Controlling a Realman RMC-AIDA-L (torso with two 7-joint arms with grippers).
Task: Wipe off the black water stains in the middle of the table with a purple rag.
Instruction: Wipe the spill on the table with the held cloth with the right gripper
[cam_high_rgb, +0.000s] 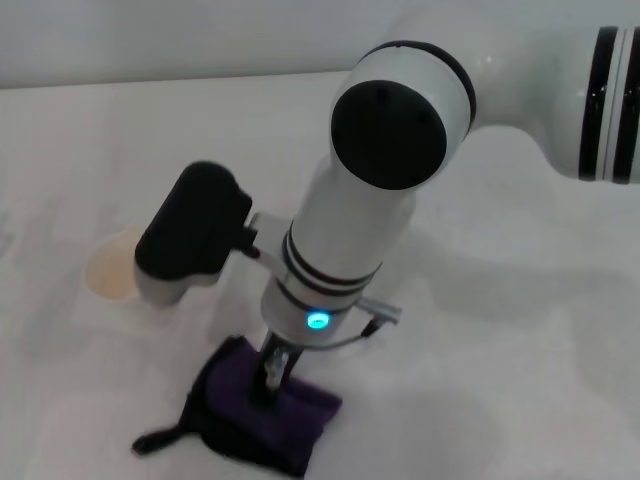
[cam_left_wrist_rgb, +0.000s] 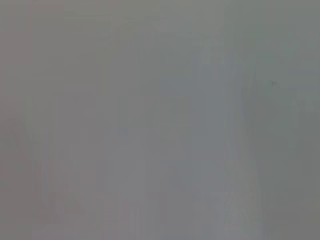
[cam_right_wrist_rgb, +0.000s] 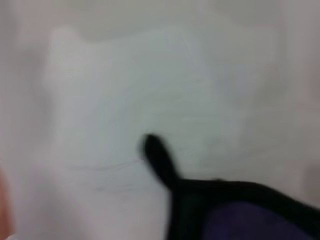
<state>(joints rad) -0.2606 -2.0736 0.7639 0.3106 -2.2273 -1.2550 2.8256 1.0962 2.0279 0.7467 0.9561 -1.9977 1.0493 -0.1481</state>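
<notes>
Purple rag (cam_high_rgb: 262, 412) pinched by right claw (cam_high_rgb: 272, 372).

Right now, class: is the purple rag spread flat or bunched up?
Bunched up. The purple rag sits in raised folds on the table under the right gripper, its black loop tab trailing sideways.

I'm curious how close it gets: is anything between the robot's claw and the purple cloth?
Nothing. In the head view the right gripper sits directly on the purple rag, with no gap showing between them.
</notes>
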